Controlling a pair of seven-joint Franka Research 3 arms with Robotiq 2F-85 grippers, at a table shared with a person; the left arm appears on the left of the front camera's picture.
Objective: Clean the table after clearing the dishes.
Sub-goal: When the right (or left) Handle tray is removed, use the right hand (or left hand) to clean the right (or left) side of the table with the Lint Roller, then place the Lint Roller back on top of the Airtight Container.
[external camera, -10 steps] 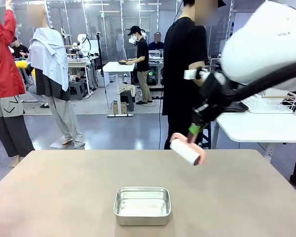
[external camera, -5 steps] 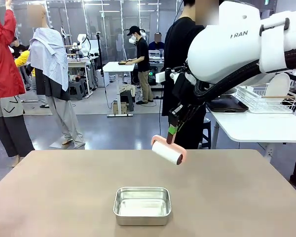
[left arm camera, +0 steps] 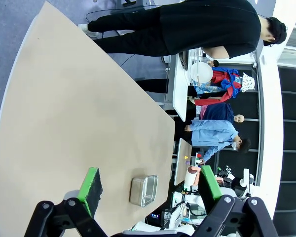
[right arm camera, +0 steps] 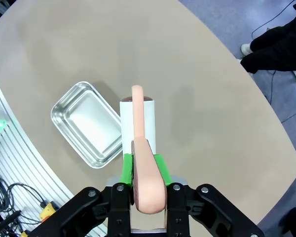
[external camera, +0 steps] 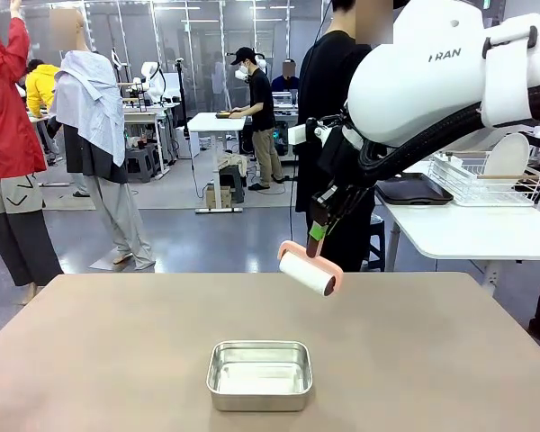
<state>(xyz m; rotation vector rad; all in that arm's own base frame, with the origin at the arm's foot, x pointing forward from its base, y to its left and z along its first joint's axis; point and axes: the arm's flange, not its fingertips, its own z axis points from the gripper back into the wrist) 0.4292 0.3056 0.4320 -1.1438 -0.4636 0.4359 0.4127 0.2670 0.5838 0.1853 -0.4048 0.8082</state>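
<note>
Above the far half of the counter point(external camera: 117, 351), the right tool point(external camera: 316, 234) is seen clamped on the pink handle of a roller point(external camera: 308, 272), whose white drum hangs tilted, clear of the surface.

- Right tool: fingers pressed together on the handle; in the right wrist view the handle point(right arm camera: 147, 173) is pinched between green pads point(right arm camera: 128, 170), with the drum pointing away from the wrist.
- Left tool point(left arm camera: 153, 190): jaws apart, nothing held, raised well above the counter.
- Pan point(external camera: 259, 373): small steel tray, apparently empty, resting near the counter's near edge, well apart from the roller.
- Dishes: none are left on the counter; a plate point(external camera: 508, 155) is seen in a white rack point(external camera: 468, 180) on the side table, with a dark tray point(external camera: 416, 189) beside it.
- Person point(external camera: 333, 135): standing at the far side, just behind the right arm.

Step judged: clearing done, rolling not yet begun.

Risks judged:
- A tilted drum would touch on one end only, so strips could be missed.
- The handle is held around its middle, so downward pressure could twist it in the pads.
- A stroke toward the near edge could strike the pan and push it off
</note>
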